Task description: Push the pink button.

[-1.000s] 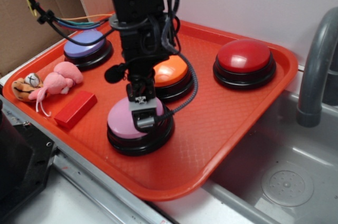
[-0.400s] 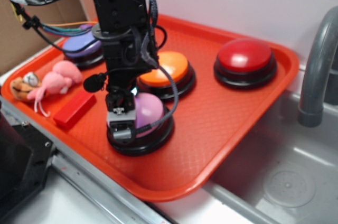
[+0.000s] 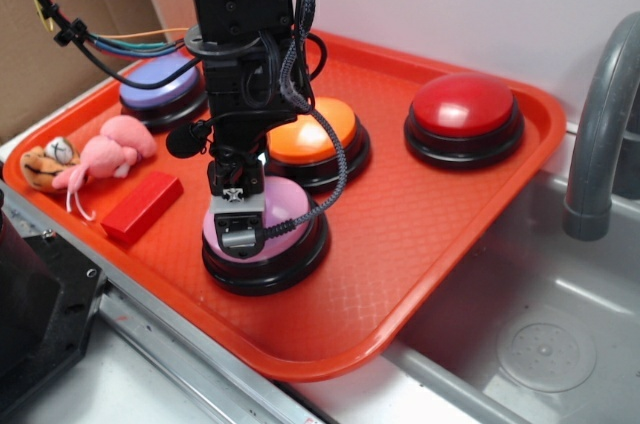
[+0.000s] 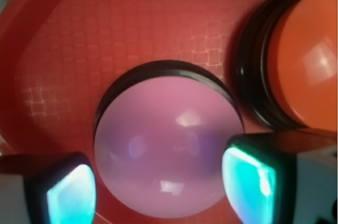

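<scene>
No text, label, brand, number or sign can be read in either view. The small pale plate on the front of the black robot gripper (image 3: 238, 227) carries dark marks, but they are too small and blurred to make out. The glossy pale pink dome button on its black base (image 4: 168, 174) shows only reflections on its cap, and the textured red plastic tray (image 3: 420, 234) bears no lettering that can be seen.

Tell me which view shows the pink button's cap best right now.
The wrist view: the pink button fills the middle, its dome unobstructed between the two fingertips. In the exterior view the gripper hangs in front, hiding part of the pink button cap.
</scene>
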Controlling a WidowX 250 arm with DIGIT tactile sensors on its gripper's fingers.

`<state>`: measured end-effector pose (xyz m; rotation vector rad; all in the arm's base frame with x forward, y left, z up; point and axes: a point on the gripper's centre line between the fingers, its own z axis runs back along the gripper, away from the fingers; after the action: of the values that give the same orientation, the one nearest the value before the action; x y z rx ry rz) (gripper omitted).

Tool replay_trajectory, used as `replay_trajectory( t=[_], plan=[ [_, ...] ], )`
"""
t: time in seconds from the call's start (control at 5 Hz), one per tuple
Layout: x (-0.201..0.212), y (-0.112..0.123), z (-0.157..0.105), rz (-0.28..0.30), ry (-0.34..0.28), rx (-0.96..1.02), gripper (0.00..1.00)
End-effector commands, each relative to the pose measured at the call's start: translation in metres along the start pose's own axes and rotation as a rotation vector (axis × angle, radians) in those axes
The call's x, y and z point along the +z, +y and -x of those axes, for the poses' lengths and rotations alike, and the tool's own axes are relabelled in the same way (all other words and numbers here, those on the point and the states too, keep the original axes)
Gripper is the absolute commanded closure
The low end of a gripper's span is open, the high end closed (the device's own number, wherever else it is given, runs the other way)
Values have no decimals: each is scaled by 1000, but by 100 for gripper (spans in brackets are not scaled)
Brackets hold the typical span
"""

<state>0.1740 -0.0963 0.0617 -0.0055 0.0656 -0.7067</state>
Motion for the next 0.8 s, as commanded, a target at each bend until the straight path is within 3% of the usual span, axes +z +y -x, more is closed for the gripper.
replay_trajectory(
  t=[0.0, 0.2, 0.6],
  plan=[
    [9, -6, -8, -9, -32, -6, 0],
    [-17, -9, -5, 4, -57, -6, 0],
    [-8, -9, -11, -18, -16, -20, 0]
  ],
)
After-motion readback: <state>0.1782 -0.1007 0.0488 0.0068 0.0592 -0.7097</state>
